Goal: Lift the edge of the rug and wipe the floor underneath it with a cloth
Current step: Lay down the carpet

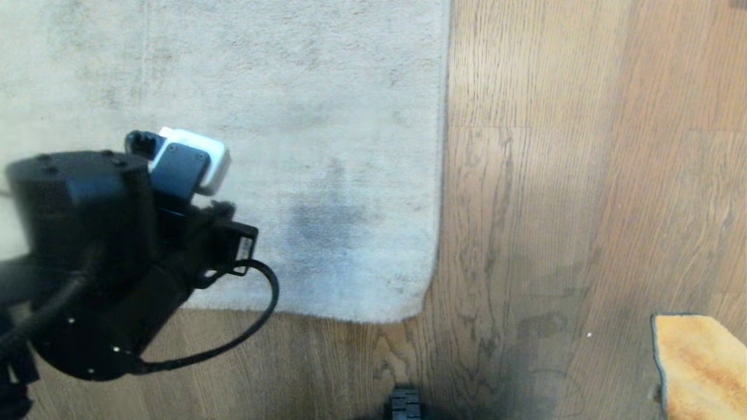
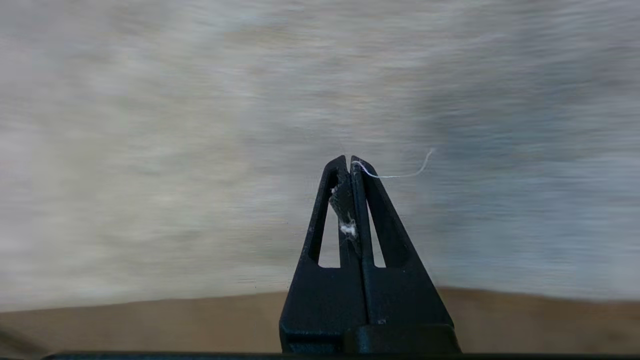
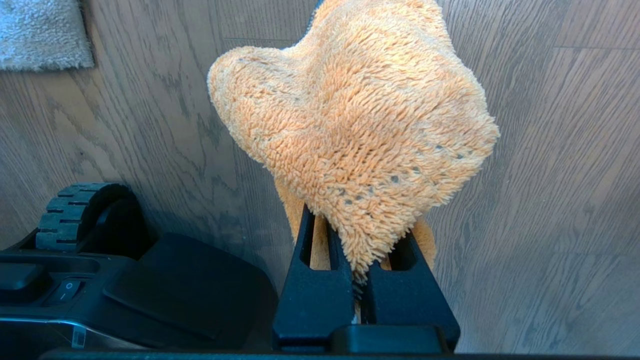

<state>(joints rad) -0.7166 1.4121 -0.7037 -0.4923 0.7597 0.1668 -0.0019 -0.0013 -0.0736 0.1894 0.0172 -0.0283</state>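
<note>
Head view showing left tool (image 2: 350, 162) pressed together, empty, hovering over rug, with rug edge (image 1: 442, 175) lying toward robot's right, running front-to-back, nearer this arm; right tool (image 3: 357, 280) pinching cloth (image 3: 360, 125) over floor (image 1: 554, 204).

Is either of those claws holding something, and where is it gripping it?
The right gripper holds the orange cloth, pinched at its lower end. The left gripper is shut over the rug, with only a stray thread at its tip.
</note>
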